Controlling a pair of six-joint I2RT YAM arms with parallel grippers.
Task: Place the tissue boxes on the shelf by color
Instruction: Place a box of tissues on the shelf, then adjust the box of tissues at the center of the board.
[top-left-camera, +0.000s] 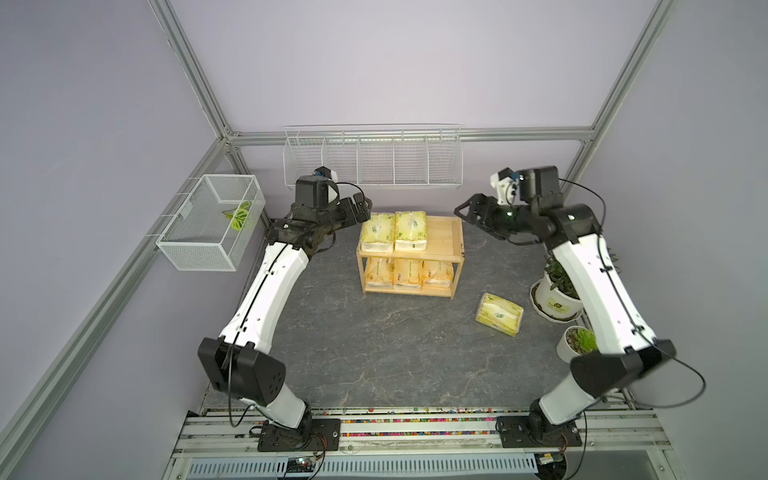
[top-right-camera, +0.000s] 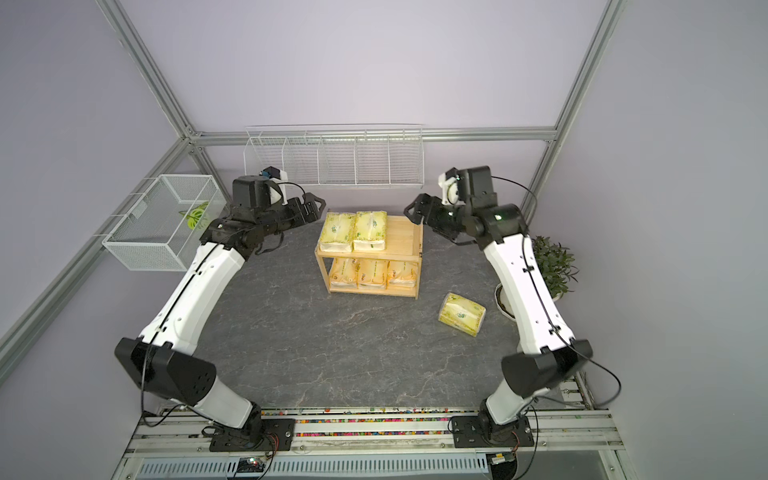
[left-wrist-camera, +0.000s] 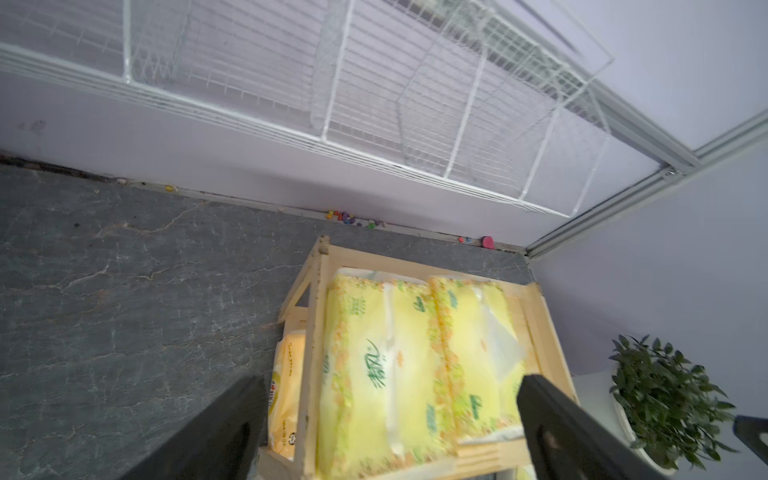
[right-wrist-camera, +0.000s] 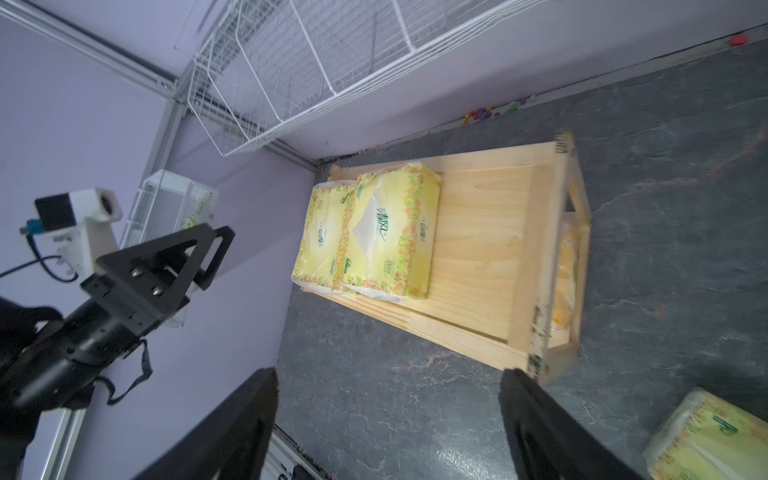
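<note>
Arm elbows (top-left-camera: 615, 365) are looming closest while the left gripper (top-left-camera: 365, 209) and right gripper (top-left-camera: 459, 212), jaws spread and empty, are flanking the shelf (top-left-camera: 445, 236), so the right one is likely needing a square, gentle descent onto the last yellow-green pack (top-left-camera: 498, 314) lying loose by the potted plant (top-left-camera: 550, 297).

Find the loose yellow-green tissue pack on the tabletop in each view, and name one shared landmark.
In a top view: loose pack right of the shelf, nearer the robot.
In a top view: loose pack likewise right of the shelf.
Left wrist: not clearly in it.
Right wrist: loose pack cut off at the frame's edge, past the shelf's end.
Shared landmark: the wooden shelf.
</note>
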